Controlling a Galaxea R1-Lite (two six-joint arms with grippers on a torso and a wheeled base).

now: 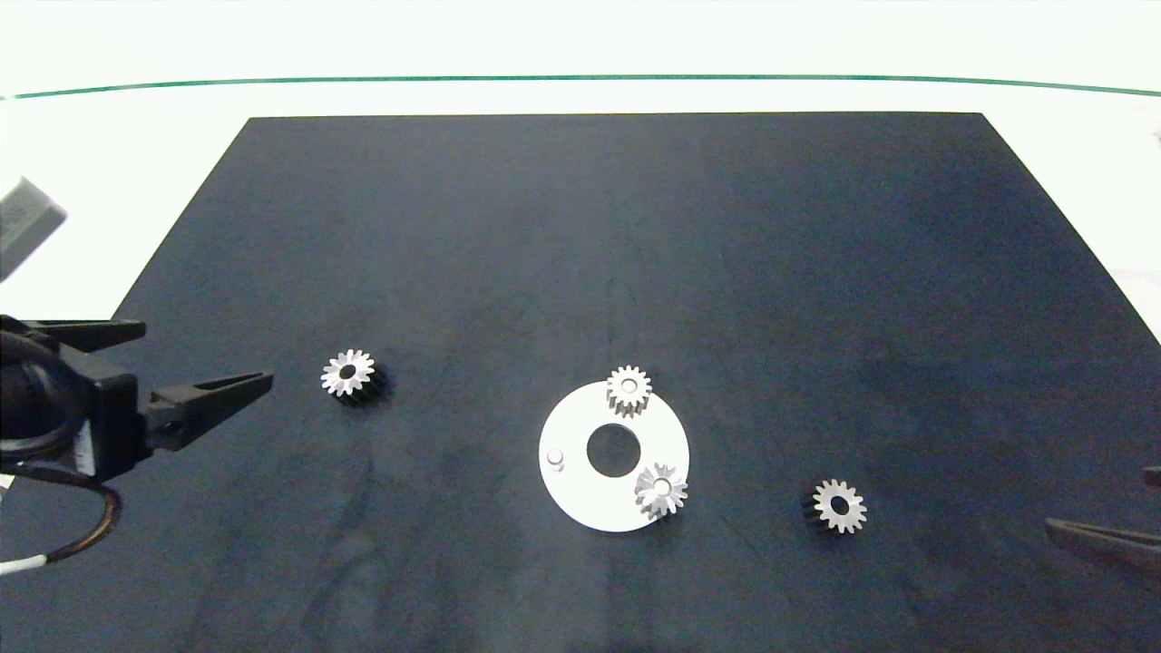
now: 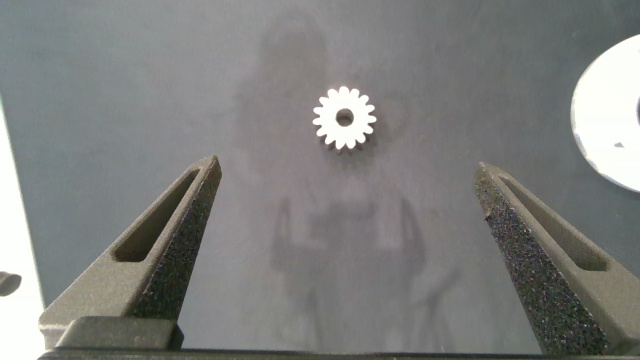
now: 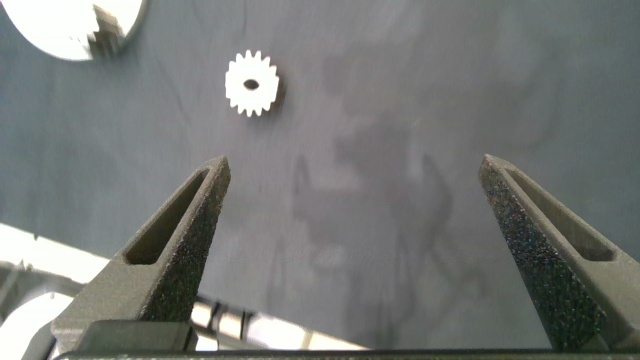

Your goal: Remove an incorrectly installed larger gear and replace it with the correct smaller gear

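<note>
The larger gear (image 1: 347, 373) (image 2: 345, 117), with pointed teeth and a dark flank, lies loose on the black mat, left of the white ring disc (image 1: 580, 490). My left gripper (image 1: 209, 352) (image 2: 346, 170) is open just left of that gear, not touching it. The smaller gear (image 1: 839, 505) (image 3: 251, 84), with a wide bore, lies on the mat to the disc's right. At the right edge my right gripper (image 1: 1102, 501) (image 3: 354, 162) is open and holds nothing. Two more gears sit on the disc, one at its far edge (image 1: 628, 390) and one at its near right (image 1: 661, 490). A bare peg (image 1: 555, 458) stands on its left.
The black mat (image 1: 635, 227) covers most of the white table. The disc (image 2: 610, 120) (image 3: 70, 25) shows at the edge of both wrist views. A cable (image 1: 82, 535) loops under the left arm.
</note>
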